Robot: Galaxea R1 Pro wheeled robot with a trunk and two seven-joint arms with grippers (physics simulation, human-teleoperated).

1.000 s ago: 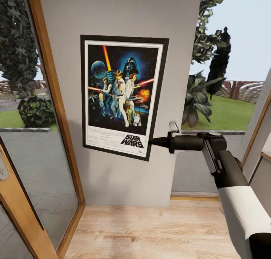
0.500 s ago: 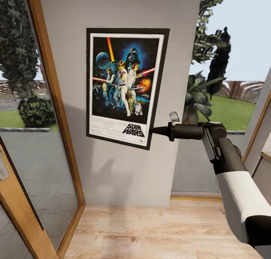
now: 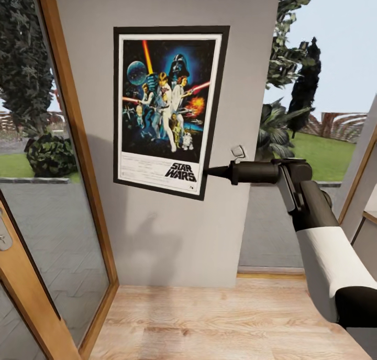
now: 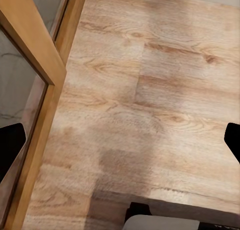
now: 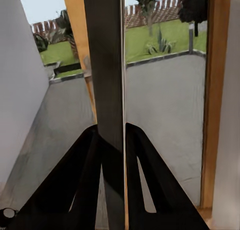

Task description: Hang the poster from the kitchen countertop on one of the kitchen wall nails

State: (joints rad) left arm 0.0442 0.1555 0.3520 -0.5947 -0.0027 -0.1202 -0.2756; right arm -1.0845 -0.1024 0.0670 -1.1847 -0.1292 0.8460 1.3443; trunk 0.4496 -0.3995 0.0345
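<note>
The poster (image 3: 165,109), black-framed with a white border and Star Wars artwork, hangs upright and slightly tilted against the light grey wall panel (image 3: 173,234). My right gripper (image 3: 206,172) is shut on its lower right corner, the arm reaching in from the right. In the right wrist view the poster (image 5: 105,64) shows edge-on as a dark strip pinched between the two fingers of the right gripper (image 5: 112,135). My left gripper (image 4: 121,142) is open over the wooden floor, with nothing between its fingers. The wall nail is hidden or too small to make out. The kitchen countertop is out of view.
A wood-framed glass door (image 3: 68,140) stands close on the left of the wall panel. A window onto the garden (image 3: 314,140) is on the right, with another wooden frame (image 3: 356,182) at the far right. Light wooden floor (image 3: 209,318) lies below.
My right gripper has lifted the poster higher up the wall, and over the last half second slightly to the left. The camera has not moved.
</note>
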